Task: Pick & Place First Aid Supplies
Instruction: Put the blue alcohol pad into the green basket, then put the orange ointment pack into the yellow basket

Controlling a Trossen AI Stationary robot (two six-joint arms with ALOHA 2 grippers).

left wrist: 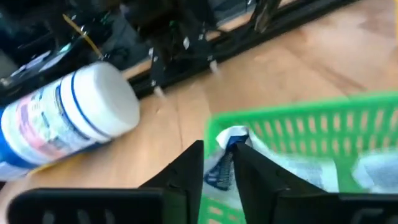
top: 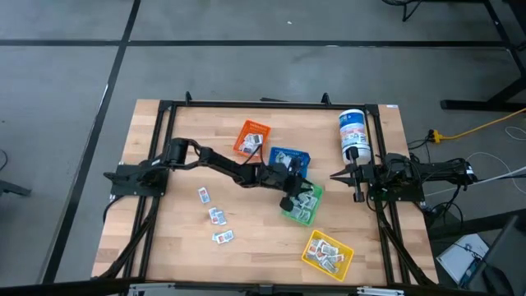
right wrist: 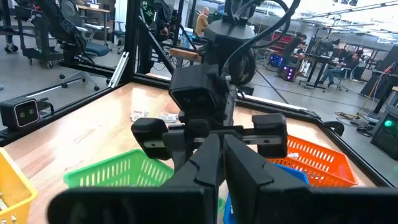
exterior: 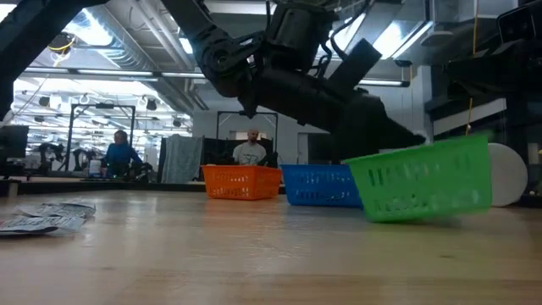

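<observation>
Between my two dark fingers [left wrist: 186, 171] sits a small white and blue packet [left wrist: 225, 149], right at the rim of the green bin [left wrist: 311, 124]. My left hand [left wrist: 217, 168] has its fingers a little apart, and I cannot tell if they press the packet. More packets [left wrist: 373, 171] lie inside the green bin. Five packets [top: 215, 215] lie loose on the wooden surface [top: 164, 238]. Near the green bin are a blue bin [top: 289, 156], an orange bin [top: 251, 136] and a yellow bin [top: 327, 251]. My right hand [top: 334, 175] waits, fingers closed, beside the white canister [top: 353, 133].
</observation>
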